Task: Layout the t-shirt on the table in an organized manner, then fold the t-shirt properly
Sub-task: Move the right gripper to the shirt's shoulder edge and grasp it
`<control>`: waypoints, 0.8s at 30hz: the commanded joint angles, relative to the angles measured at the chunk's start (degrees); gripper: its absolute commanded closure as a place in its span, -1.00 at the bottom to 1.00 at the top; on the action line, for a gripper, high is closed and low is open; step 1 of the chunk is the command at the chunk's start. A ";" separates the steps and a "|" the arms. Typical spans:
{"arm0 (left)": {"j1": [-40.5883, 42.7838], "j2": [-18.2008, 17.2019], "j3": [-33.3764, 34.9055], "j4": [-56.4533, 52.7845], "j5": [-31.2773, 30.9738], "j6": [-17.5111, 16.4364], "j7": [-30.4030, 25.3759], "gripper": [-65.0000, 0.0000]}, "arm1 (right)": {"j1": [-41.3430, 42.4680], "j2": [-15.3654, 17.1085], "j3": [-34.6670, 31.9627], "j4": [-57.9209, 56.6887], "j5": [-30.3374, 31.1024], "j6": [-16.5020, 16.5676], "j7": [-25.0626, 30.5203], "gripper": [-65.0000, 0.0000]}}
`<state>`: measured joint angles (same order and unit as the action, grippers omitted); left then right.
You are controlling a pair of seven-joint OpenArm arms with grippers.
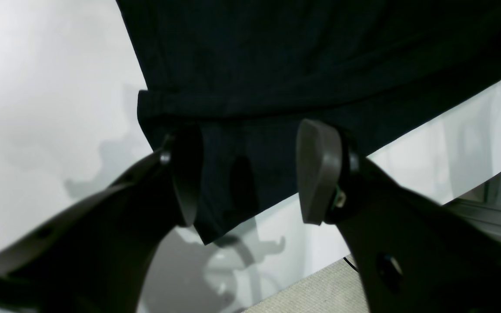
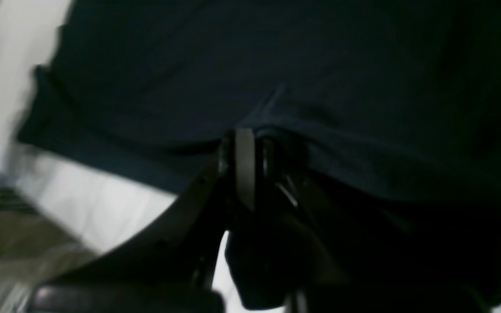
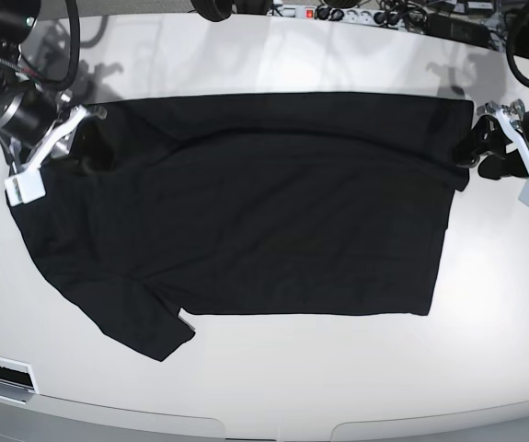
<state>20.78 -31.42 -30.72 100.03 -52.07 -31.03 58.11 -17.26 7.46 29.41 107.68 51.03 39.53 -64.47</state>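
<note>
Table (image 3: 273, 387): glossy white, rounded front edge, throwing back soft grey shadows of the arms — it takes up nearly the whole base view.
Far edge: a power strip (image 3: 338, 12) and a tangle of dark cables (image 3: 448, 23) run along the back of the desk.
Right gripper (image 2: 250, 161): at the desk's left edge in the base view; its jaws are pressed together on a bunched fold of cloth, grasping the shirt.
T-shirt (image 3: 246, 212): plain black, spread across the middle of the desk with its length running left to right, mostly flat with shallow wrinkles. One short sleeve points toward the near-left corner; the straight hem lies toward the right edge.
Left gripper (image 1: 250, 174): at the desk's right edge, beside the hem's far corner — jaws spread apart, released, with a strip of black fabric lying between them.
</note>
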 commanded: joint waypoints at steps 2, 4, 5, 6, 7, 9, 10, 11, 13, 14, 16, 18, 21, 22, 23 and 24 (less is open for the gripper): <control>-0.31 -1.09 -0.48 0.72 -0.92 -0.22 -0.66 -0.09 | 1.53 0.50 0.15 0.92 -0.74 0.47 2.99 1.00; -0.31 -1.09 -0.48 0.72 -0.92 -0.20 -0.66 -0.09 | 2.58 0.52 -0.24 0.90 -2.34 0.47 3.96 1.00; -0.31 -1.09 -0.48 0.72 -0.92 -0.22 -0.68 -0.09 | 2.93 0.52 -0.68 0.90 -3.65 0.47 4.55 1.00; -0.31 -1.09 -0.48 0.72 -0.92 -0.22 -0.66 -0.09 | 3.21 0.55 -1.38 0.90 -5.09 0.47 5.75 1.00; -0.31 -1.09 -0.48 0.72 -0.90 -0.22 -0.66 -0.09 | 3.52 0.63 -2.32 0.90 -6.71 0.47 6.80 1.00; -0.31 -1.09 -0.48 0.72 -0.90 -0.22 -0.66 -0.09 | 3.78 0.90 -4.87 0.85 -10.80 0.47 8.79 1.00; -0.31 -1.09 -0.48 0.72 -0.90 -0.22 -0.66 -0.09 | 3.78 1.07 -6.29 0.81 -12.83 0.47 9.88 1.00; -0.31 -1.09 -0.48 0.72 -0.87 -0.22 -0.66 -0.09 | 3.78 1.18 -7.67 0.79 -14.62 0.47 10.67 1.00; -0.31 -1.09 -0.48 0.72 -0.90 -0.22 -0.66 -0.09 | 3.82 1.22 -10.08 0.55 -17.70 0.47 12.44 1.00; -0.31 -1.09 -0.48 0.72 -0.87 -0.22 -0.66 -0.09 | 3.96 1.33 -11.06 0.33 -19.30 0.47 13.35 1.00; -0.31 -1.09 -0.48 0.72 -0.87 -0.22 -0.66 -0.09 | 4.85 1.51 -12.17 -0.09 -23.43 0.47 14.47 1.00; -0.31 -1.11 -0.48 0.72 -0.87 -0.22 -0.66 -0.09 | 5.99 1.53 -12.17 -0.13 -26.75 -1.09 14.64 1.00; -0.31 -1.09 -0.48 0.72 -0.90 -0.22 -0.66 -0.09 | 7.17 1.62 -12.17 -0.17 -29.92 -7.50 15.06 1.00; -0.31 -1.09 -0.48 0.72 -0.90 -0.22 -0.66 -0.09 | 7.34 1.62 -12.17 -0.17 -30.36 -8.35 15.02 1.00; -0.31 -1.09 -0.48 0.72 -0.90 -0.22 -0.66 -0.09 | 7.43 1.62 -12.17 -0.17 -30.45 -9.11 15.02 1.00; -0.31 -1.11 -0.48 0.72 -0.90 -0.22 -0.66 -0.09 | 7.43 1.62 -12.17 -0.17 -30.56 -10.14 15.02 0.90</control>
<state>20.78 -31.42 -30.72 100.03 -52.05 -31.05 58.30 -10.46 8.54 17.06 106.74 19.92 29.47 -50.81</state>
